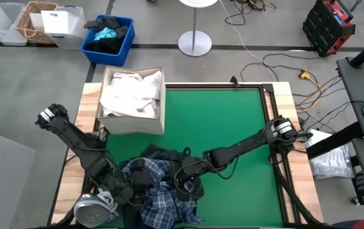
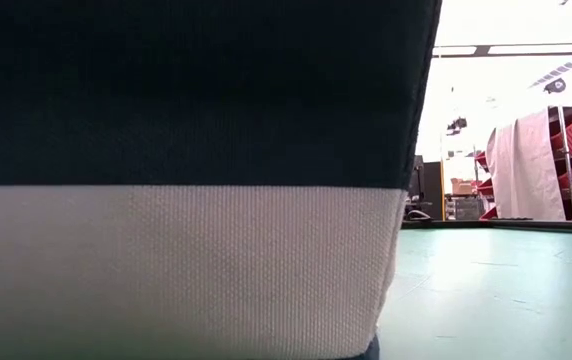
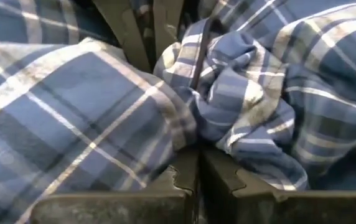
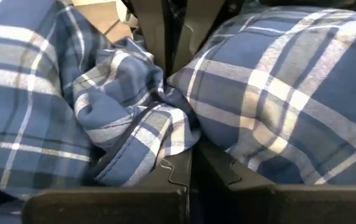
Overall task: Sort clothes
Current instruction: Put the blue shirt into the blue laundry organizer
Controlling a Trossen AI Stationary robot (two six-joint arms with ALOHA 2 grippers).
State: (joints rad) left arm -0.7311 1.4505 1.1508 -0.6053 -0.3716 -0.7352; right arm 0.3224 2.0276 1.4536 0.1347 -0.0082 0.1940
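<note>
While clamped on the plaid shirt [image 1: 163,203], both grippers (left [image 1: 145,181], right [image 1: 183,183]), fabric box [image 1: 132,124] behind.

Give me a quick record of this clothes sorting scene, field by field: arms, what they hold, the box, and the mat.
left gripper: shut on the plaid shirt, at the mat's near edge
right gripper: shut on the same plaid shirt, close beside the left one
clothes pile: plaid shirt over a dark garment, bunched at the near edge
fabric box: at the far left corner, holding white clothes
green mat: bare through the middle and right
blue bin: on the floor beyond the table, holding dark fabric
</note>
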